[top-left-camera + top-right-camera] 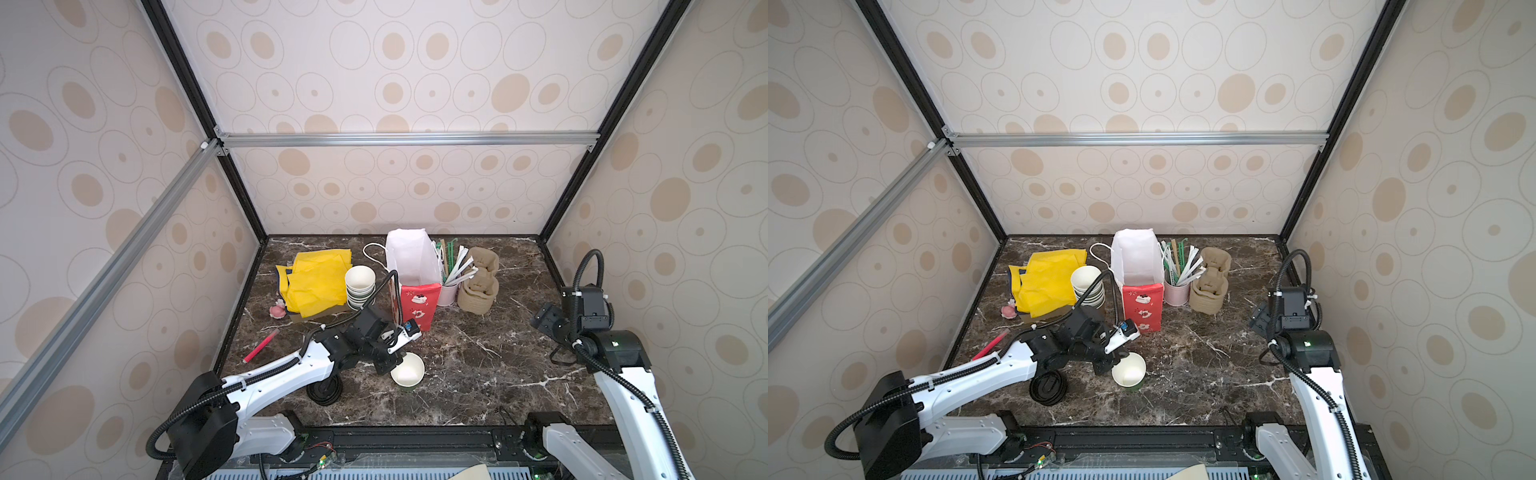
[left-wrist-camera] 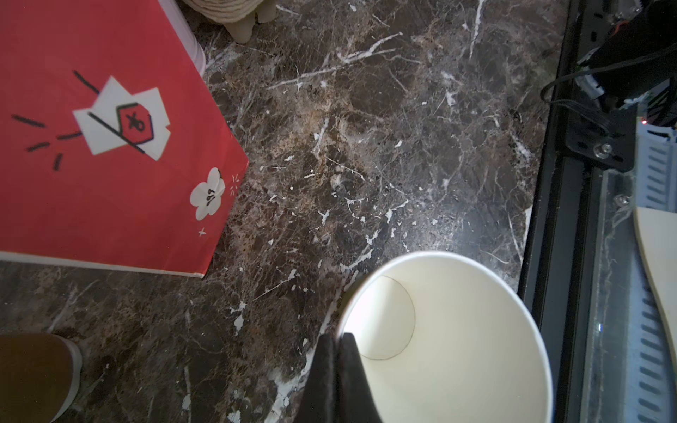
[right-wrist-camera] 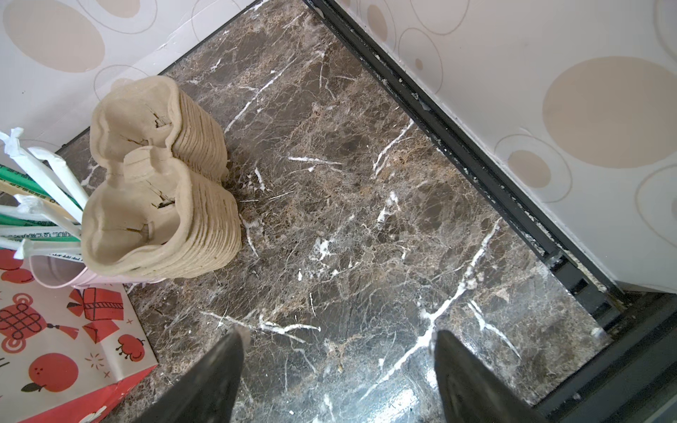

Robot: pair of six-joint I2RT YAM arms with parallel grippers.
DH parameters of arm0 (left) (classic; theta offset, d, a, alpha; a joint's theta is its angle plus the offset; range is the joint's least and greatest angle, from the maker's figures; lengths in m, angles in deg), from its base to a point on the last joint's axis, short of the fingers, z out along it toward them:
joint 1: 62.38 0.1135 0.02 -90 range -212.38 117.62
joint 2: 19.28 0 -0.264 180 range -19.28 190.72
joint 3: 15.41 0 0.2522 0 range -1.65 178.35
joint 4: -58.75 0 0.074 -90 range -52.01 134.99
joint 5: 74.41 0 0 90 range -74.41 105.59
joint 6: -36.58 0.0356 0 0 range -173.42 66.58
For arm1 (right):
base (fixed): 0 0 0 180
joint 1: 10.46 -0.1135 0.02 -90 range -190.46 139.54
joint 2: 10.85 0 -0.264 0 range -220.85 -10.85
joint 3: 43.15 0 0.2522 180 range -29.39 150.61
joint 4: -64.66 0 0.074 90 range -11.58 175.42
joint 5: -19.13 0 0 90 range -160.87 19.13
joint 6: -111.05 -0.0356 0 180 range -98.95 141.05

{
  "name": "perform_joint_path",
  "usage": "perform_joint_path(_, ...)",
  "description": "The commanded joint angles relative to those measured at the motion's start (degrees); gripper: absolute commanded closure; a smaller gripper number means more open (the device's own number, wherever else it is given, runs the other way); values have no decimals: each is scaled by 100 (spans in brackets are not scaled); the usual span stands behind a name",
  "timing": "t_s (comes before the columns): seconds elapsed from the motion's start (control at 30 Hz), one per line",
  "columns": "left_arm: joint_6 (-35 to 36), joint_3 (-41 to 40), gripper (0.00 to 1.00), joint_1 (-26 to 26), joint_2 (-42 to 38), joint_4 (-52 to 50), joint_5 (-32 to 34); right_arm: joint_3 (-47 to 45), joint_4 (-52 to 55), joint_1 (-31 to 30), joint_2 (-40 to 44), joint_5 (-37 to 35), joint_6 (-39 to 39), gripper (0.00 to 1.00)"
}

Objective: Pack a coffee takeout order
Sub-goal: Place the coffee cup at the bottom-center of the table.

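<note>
So the left gripper (image 2: 339,338) is clamped on the rim of the cup (image 2: 458,348), one finger inside the wall and one outside. That makes sense for an open cup with no lid, since the thin rim is the only thing worth pinching. In a top view the cup (image 1: 408,371) sits around 6 o'clock on the marble table (image 1: 478,374), mouth up and a bit tipped. I honestly can't tell whether its base is touching down. The black lids (image 1: 325,388) are stacked near 7 o'clock, just beside the arm, so my guess is the cup is parked up front to get capped. The red-and-white bag (image 1: 417,303) stands open at 12, probably where everything ends up. The yellow napkins (image 1: 316,282) are at 10 and the pulp trays (image 3: 161,183) at 1. The right gripper (image 3: 339,337) hangs at 3 o'clock with jaws wide apart over bare marble, holding nothing, near the trays, looks like it's waiting to grab one.
</note>
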Motion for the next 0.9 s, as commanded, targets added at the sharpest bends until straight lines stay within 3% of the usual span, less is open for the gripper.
perform_joint_path(0.0, 17, -39, 97, -53, 80, 248, -47, 65, 238, 5, 88, -185, 7, 16)
perform_joint_path(0.27, 266, 386, 50, -52, -144, -256, 202, 169, 470, 0, 204, -58, 93, 17)
perform_joint_path(0.4, -46, 742, 43, -53, -816, -368, 246, 448, 672, 4, 83, 767, 349, 19)
perform_joint_path(0.5, -1044, 910, 35, -47, -1400, 10, 738, 706, 922, -12, -139, 1645, 474, 24)
perform_joint_path(0.63, -2786, 934, 33, -3, -1760, 429, 2282, 1198, 1143, -315, -533, 2202, 628, 27)
perform_joint_path(0.7, -3426, 885, 30, 155, -1742, 360, 2841, 1689, 1059, -940, -858, 2604, 956, 28)
perform_joint_path(0.87, -4270, 570, 28, 1350, -1560, -9, 2864, 3042, 851, -4448, -1991, 1705, 1953, 27)
